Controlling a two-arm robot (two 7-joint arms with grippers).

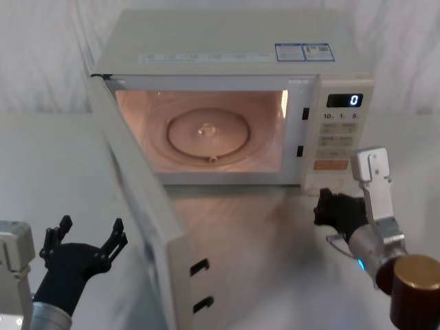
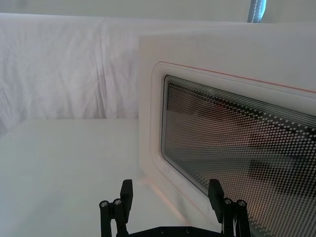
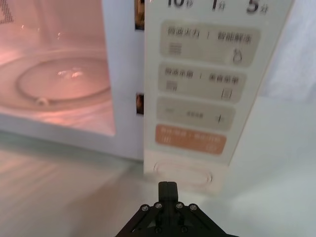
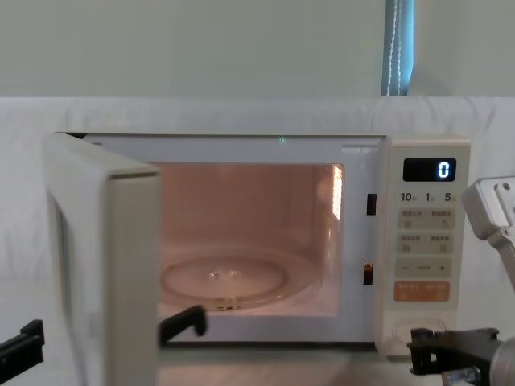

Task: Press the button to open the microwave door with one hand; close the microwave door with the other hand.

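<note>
The microwave door (image 1: 148, 227) stands swung out to the left, its inner edge toward me, and the lit cavity is exposed. Its dark dotted window (image 2: 232, 138) shows close up in the left wrist view. My left gripper (image 1: 91, 230) hovers open low at the left, just outside the door's outer face, fingers (image 2: 127, 190) spread and holding nothing. The wide cream button (image 3: 182, 174) sits at the bottom of the control panel, under the orange key (image 3: 190, 139). My right gripper (image 3: 168, 186) is shut and empty, its tips just short of the button (image 4: 418, 330).
The cream microwave body (image 1: 227, 48) stands on a bare whitish table (image 1: 41, 158) against a white backdrop. A glass turntable (image 1: 206, 134) lies inside. The display (image 4: 438, 170) reads 0. Bare tabletop stretches to the left of the door.
</note>
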